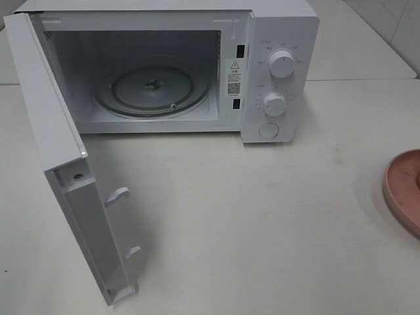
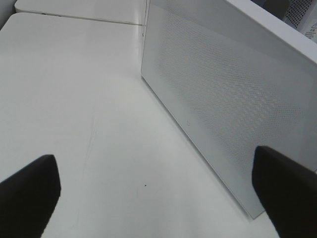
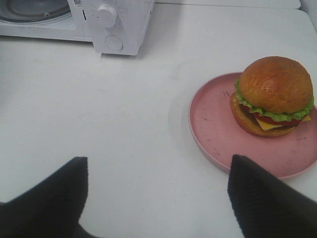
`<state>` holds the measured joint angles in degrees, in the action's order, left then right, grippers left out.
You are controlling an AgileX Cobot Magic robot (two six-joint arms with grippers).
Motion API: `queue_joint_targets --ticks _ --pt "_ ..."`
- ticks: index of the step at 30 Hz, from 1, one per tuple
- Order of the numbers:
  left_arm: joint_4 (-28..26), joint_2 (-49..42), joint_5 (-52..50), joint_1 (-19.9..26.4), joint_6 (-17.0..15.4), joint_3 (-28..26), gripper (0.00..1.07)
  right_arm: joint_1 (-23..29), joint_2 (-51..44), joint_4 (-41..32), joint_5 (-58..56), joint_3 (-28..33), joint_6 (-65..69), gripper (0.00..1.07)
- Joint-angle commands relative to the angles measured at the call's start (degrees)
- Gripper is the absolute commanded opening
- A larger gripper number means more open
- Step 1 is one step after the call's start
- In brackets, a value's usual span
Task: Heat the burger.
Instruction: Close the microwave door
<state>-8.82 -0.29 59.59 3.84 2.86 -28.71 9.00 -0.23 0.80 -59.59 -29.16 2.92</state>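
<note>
The microwave (image 1: 197, 72) stands at the back of the white table (image 1: 262, 216) with its door (image 1: 59, 164) swung fully out to the left, which leaves the cavity open to a reach from the front; the glass turntable (image 1: 154, 88) inside is bare, so nothing is being heated yet; the burger (image 3: 274, 96) sits on the pink plate (image 3: 223, 129) on the table to the right of the microwave, well apart from it, and only the plate's rim shows at the right edge of the high view; the right gripper (image 3: 158, 193) hangs over bare table near the plate with its jaws wide apart and nothing between them, placed, I judge, to go for the burger; the left gripper (image 2: 158, 193) is beside the door's outer face, jaws likewise spread and empty, probably kept there to shut the door once the burger is inside.
</note>
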Motion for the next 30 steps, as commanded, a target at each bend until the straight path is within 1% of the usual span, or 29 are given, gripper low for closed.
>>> queue_joint_targets --ticks 1,3,5,6,7,8,9,10,11,13,14,15,16,17,18,19,20,21,22,23,24,25,26,27,28,29,30 --pt "-0.92 -0.4 -1.55 0.23 -0.46 -0.8 0.98 -0.23 -1.49 0.11 0.11 0.06 -0.46 0.76" --pt "-0.92 0.11 -2.35 0.23 -0.52 -1.2 0.98 -0.23 -1.49 0.11 0.11 0.06 -0.46 0.76" --pt "-0.86 2.81 -6.7 0.23 -0.52 -1.6 0.96 -0.23 -1.49 0.11 0.11 0.06 -0.46 0.76" --pt "-0.86 2.81 -6.7 0.23 -0.52 -1.6 0.96 -0.23 -1.49 0.11 0.11 0.06 -0.46 0.76" --pt "-0.86 3.84 -8.08 0.23 -0.52 -1.6 0.92 -0.23 -1.49 0.11 0.11 0.06 -0.46 0.76" --pt "-0.86 6.3 -11.0 0.23 -0.52 -1.6 0.85 -0.23 -1.49 0.11 0.11 0.06 -0.46 0.76" --pt "-0.86 6.3 -11.0 0.23 -0.52 -1.6 0.85 -0.23 -1.49 0.11 0.11 0.06 -0.46 0.76" --pt "-0.86 7.33 -12.2 0.23 -0.52 -1.6 0.81 -0.23 -1.49 0.11 0.11 0.06 -0.46 0.76" --pt "-0.86 7.33 -12.2 0.23 -0.52 -1.6 0.81 -0.23 -1.49 0.11 0.11 0.06 -0.46 0.76" --pt "-0.69 12.43 -18.11 0.23 -0.4 -1.6 0.61 -0.23 -1.49 0.11 0.11 0.06 -0.46 0.76" --pt "-0.69 12.43 -18.11 0.23 -0.4 -1.6 0.61 -0.23 -1.49 0.11 0.11 0.06 -0.46 0.76" --pt "-0.69 13.58 -19.65 0.23 -0.4 -1.6 0.56 -0.23 -1.49 0.11 0.11 0.06 -0.46 0.76" --pt "-0.74 16.44 -22.17 0.23 -0.4 -1.6 0.47 -0.23 -1.49 0.11 0.11 0.06 -0.46 0.76" --pt "-0.74 16.44 -22.17 0.23 -0.4 -1.6 0.47 -0.23 -1.49 0.11 0.11 0.06 -0.46 0.76" --pt "-0.74 17.99 -23.03 0.23 -0.4 -1.6 0.42 -0.23 -1.49 0.11 0.11 0.06 -0.46 0.76" --pt "-0.63 21.14 -24.81 0.23 -0.4 -1.6 0.29 -0.23 -1.49 0.11 0.11 0.06 -0.46 0.76" --pt "-0.63 21.14 -24.81 0.23 -0.4 -1.6 0.29 -0.23 -1.49 0.11 0.11 0.06 -0.46 0.76" --pt "-0.63 23.03 -25.78 0.23 -0.4 -1.55 0.21 -0.23 -1.49 0.11 0.11 0.06 -0.46 0.76" --pt "-0.63 23.03 -25.78 0.23 -0.4 -1.55 0.21 -0.23 -1.49 0.11 0.11 0.06 -0.46 0.76" --pt "-0.63 26.47 -27.62 0.23 -0.4 -1.2 0.04 -0.23 -1.49 0.11 0.11 0.06 -0.46 0.76" --pt "-0.4 30.31 -30.42 0.23 0.11 -0.57 0.0 -0.23 -1.49 0.11 0.11 0.06 -0.46 0.76" --pt "-0.4 30.31 -30.42 0.23 0.11 -0.57 0.0 -0.23 -1.49 0.11 0.11 0.06 -0.46 0.76" --pt "-0.34 32.09 -32.37 0.23 0.8 -0.06 0.0 -0.23 -1.49 0.11 0.11 0.06 -0.46 0.76" --pt "-0.34 35.24 -36.5 0.23 1.95 1.09 0.0 -0.23 -1.49 0.11 0.11 0.06 -0.46 0.76" --pt "-0.34 35.24 -36.5 0.23 1.95 1.09 0.0 -0.23 -1.49 0.11 0.11 0.06 -0.46 0.76" --pt "-0.4 36.9 -39.02 0.23 2.58 1.83 0.0 -0.23 -1.49 0.11 0.11 0.06 -0.46 0.76" --pt "-0.74 39.71 -43.89 0.23 3.55 3.38 0.0 -0.23 -1.49 0.11 0.11 0.06 -0.46 0.76"
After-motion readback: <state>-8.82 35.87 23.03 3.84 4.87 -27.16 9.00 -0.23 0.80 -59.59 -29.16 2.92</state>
